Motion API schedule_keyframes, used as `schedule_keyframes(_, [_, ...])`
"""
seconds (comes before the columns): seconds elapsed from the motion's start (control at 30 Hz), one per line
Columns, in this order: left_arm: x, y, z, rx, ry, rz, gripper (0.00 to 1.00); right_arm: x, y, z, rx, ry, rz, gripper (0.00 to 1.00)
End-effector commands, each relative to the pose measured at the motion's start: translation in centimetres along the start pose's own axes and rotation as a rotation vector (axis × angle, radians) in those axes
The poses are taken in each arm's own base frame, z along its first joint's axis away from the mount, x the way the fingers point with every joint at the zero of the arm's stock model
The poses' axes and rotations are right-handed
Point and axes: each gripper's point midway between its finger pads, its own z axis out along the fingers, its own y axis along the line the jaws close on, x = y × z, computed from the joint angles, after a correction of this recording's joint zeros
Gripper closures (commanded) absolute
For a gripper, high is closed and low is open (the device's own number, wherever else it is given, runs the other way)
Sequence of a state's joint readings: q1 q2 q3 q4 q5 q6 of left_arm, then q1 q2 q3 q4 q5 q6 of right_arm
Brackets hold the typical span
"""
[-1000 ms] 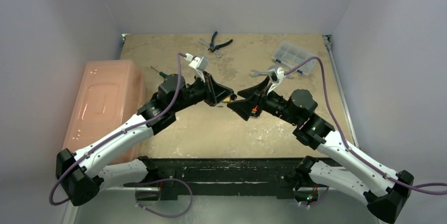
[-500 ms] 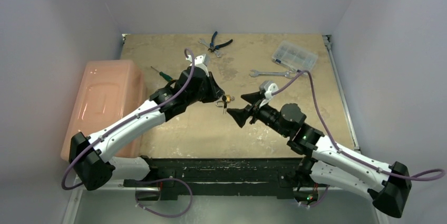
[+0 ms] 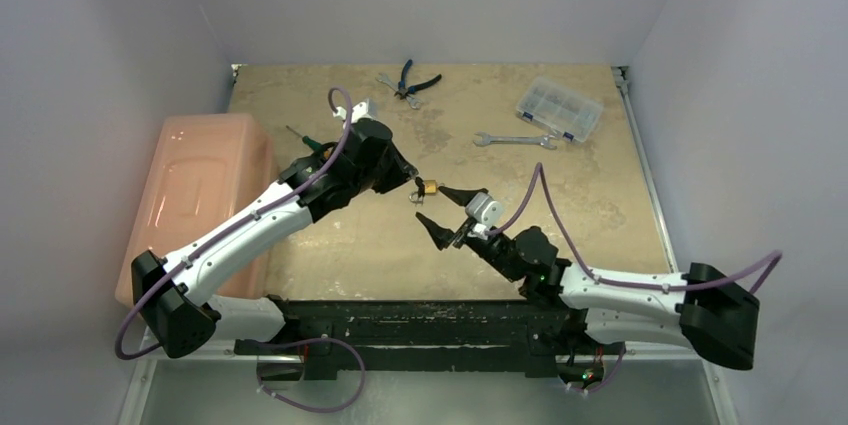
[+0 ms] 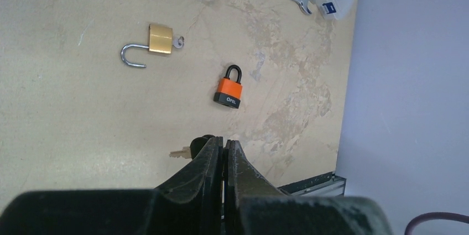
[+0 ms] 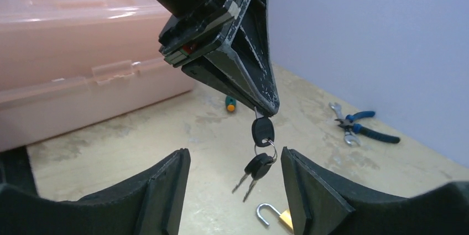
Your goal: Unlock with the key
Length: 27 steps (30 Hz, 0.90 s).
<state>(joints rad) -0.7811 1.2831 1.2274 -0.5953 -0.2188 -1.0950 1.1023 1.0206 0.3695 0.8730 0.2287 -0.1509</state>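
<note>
Right wrist view shows my left gripper pinched shut on a ring of black-headed keys, which hang in the air near the orange padlock with a black shackle. My right gripper stands with its fingers apart on either side of them. Near that orange padlock a small brass padlock already lies sprung with a key in it, but the orange one is shut and keyless, so I judge its unlocking remains.

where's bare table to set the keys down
Bare tabletop lies right of the right gripper, nearer than the wrench and organizer box. Another strip along the front edge. Crowded mid-table: brass padlock, orange padlock, left gripper holding the keys.
</note>
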Motion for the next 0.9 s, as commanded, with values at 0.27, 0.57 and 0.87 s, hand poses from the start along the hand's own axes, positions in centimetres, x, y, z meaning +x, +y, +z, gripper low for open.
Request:
schedule_keyframes(0.27, [0.0,-1.5,-1.0,0.044,0.030,-0.069,1.00,-2.4,-2.3,2.0,0.178,-0.176,-0.138,0.45])
schedule_keyframes(0.57, [0.4,-1.9,-1.6,0.060,0.061,-0.084,1.00,-2.0,-2.2,3.2,0.192,-0.162,-0.181,0.47])
schedule_keyframes(0.87, [0.4,-2.1,-2.0,0.066,0.072,-0.092,1.00,-1.1,-1.8,3.8,0.185,-0.126,-0.227,0.54])
